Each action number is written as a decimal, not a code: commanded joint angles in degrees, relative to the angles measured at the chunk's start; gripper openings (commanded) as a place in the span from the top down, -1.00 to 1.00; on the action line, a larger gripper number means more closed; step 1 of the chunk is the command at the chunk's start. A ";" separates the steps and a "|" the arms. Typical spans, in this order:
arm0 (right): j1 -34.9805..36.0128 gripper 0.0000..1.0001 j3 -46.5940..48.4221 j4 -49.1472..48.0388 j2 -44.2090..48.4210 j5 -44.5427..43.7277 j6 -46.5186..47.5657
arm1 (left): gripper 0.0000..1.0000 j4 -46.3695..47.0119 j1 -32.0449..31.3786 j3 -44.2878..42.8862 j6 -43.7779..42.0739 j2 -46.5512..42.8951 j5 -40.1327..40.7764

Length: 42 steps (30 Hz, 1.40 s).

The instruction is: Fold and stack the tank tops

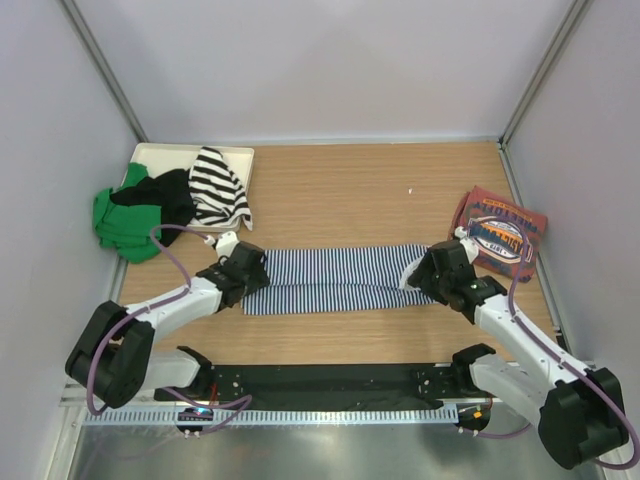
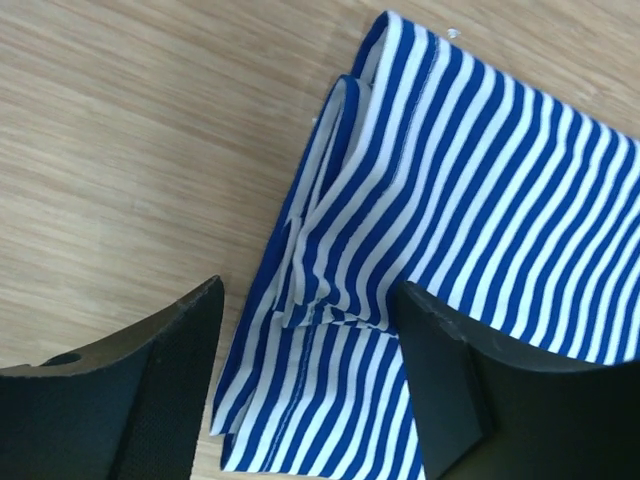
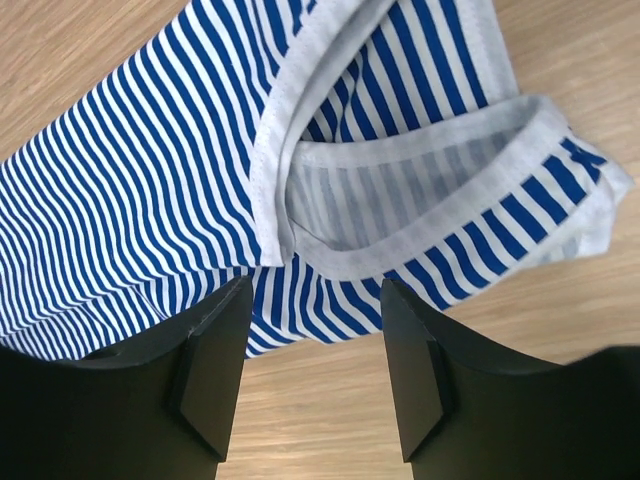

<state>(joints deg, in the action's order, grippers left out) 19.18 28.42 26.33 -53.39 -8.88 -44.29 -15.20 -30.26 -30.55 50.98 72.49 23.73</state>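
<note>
A thin navy-and-white striped tank top [image 1: 335, 278] lies folded into a long strip across the middle of the table. My left gripper [image 1: 255, 270] stands open over its left end, and the hem corner [image 2: 300, 330] lies flat between the black fingers [image 2: 170, 350], which do not pinch it. My right gripper [image 1: 420, 272] stands open at the right end, where the grey-trimmed armhole [image 3: 400, 200] lies just beyond the fingertips [image 3: 225, 330]. A brick-red tank top [image 1: 500, 232] with a round logo lies folded at the right edge.
At the back left a white tray [image 1: 160, 152] holds a heap of green cloth [image 1: 120, 225], black cloth [image 1: 160, 200] and a broad black-and-white striped top [image 1: 218, 185]. Grey walls close in three sides. A black rail [image 1: 320, 380] runs along the near edge.
</note>
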 commanded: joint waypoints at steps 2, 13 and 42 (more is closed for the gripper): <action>0.16 -0.20 0.76 6.54 4.34 -3.16 -6.67 | -0.24 5.35 -0.06 -0.31 0.43 1.16 -0.35; 0.07 -0.17 -4.52 5.05 4.70 -4.38 -15.03 | 0.68 7.47 -0.06 -0.48 0.26 6.43 0.62; -5.56 0.94 57.94 -10.51 -69.35 24.17 4.57 | 0.99 7.03 -26.73 5.06 15.10 3.62 -5.89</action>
<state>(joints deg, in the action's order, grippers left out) 13.30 78.28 15.59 -116.07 6.55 -42.39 -4.27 -48.80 -26.04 60.77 73.01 18.90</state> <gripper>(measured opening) 0.045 0.081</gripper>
